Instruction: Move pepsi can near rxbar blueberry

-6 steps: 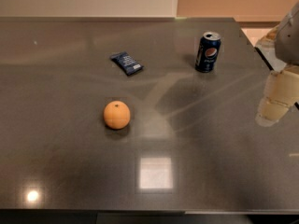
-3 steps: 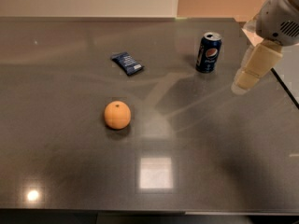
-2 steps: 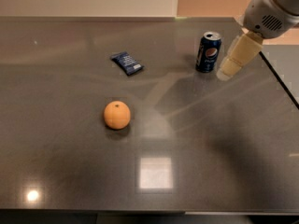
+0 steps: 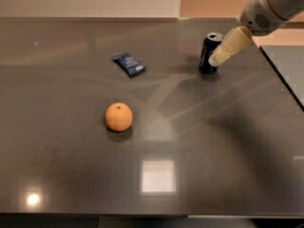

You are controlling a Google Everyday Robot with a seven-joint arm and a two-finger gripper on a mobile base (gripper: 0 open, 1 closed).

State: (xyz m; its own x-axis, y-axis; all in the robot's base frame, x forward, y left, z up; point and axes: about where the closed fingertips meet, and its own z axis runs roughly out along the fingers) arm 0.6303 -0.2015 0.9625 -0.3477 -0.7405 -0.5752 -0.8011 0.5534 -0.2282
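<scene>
The pepsi can point(image 4: 207, 52) stands upright on the dark table point(image 4: 190, 141), at the back right. It is dark blue with a silver top. The rxbar blueberry point(image 4: 128, 64) lies flat to the can's left, a dark navy wrapper with white print. My gripper point(image 4: 214, 61) comes in from the upper right on a white arm; its cream tip overlaps the can's right side.
An orange point(image 4: 118, 117) sits in front of the wrapper, left of the table's middle. The table's right edge point(image 4: 280, 75) runs to the right of the can, with a second dark surface point(image 4: 289, 61) beyond it. A pale wall lies behind.
My gripper has moved back and to the left, from the table's right edge to the pepsi can's right side. The can, wrapper and orange have not moved.
</scene>
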